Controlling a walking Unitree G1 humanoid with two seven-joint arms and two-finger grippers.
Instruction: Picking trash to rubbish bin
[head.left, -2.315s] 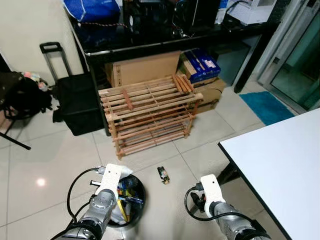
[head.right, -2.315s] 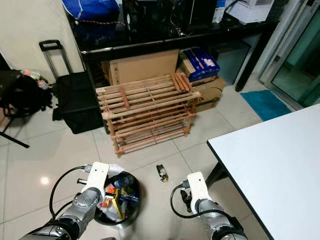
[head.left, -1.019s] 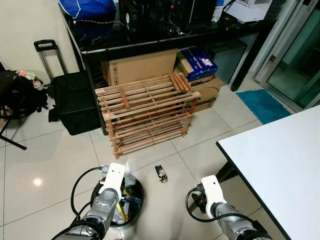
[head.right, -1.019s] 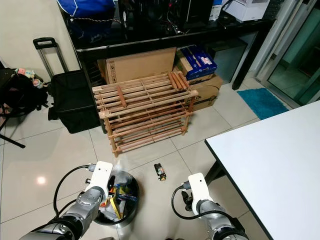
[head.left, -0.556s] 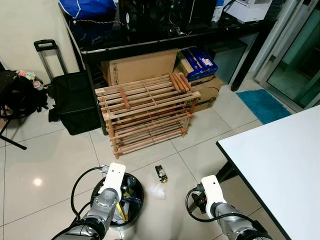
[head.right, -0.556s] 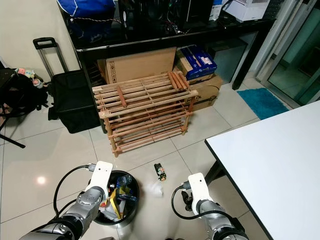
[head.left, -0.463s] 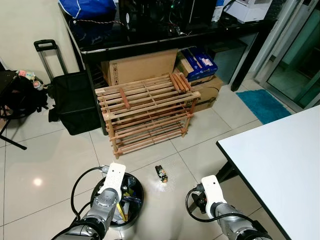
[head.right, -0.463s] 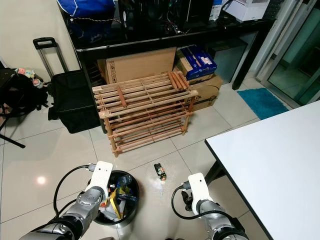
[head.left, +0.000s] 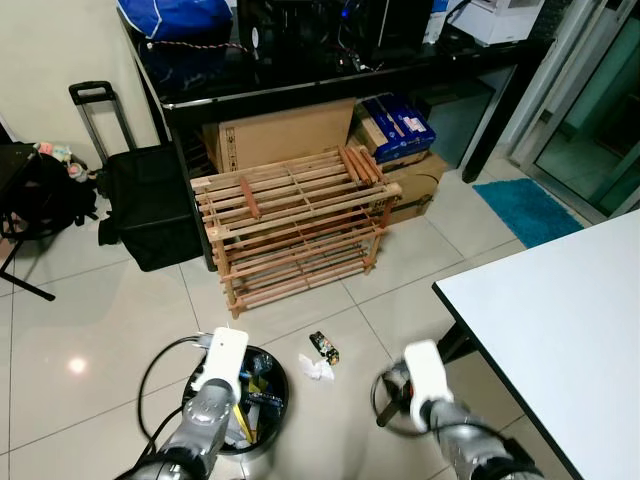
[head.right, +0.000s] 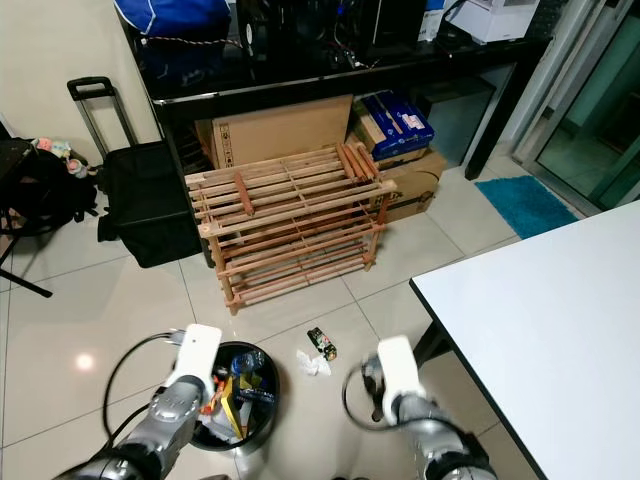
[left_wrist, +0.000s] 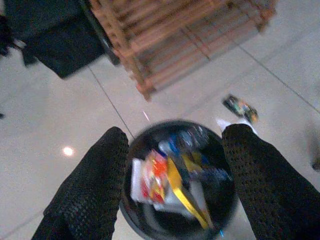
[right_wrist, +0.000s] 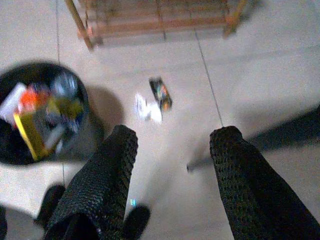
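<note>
Left gripper (left_wrist: 175, 170): your view along it shows both black mesh fingers spread wide, hovering over the round black rubbish bin (head.left: 272, 393) packed with colourful wrappers. Right gripper (right_wrist: 172, 165): fingers likewise wide apart, holding nothing, above bare tile. You find the crumpled white paper scrap (head.left: 317, 369) on the floor at 3 o'clock from the bin, just beside it. A small dark multicoloured wrapper (head.left: 323, 346) lies at 1 o'clock from the scrap, near it. Behind both stands the slatted wooden shoe rack (head.left: 292, 226).
</note>
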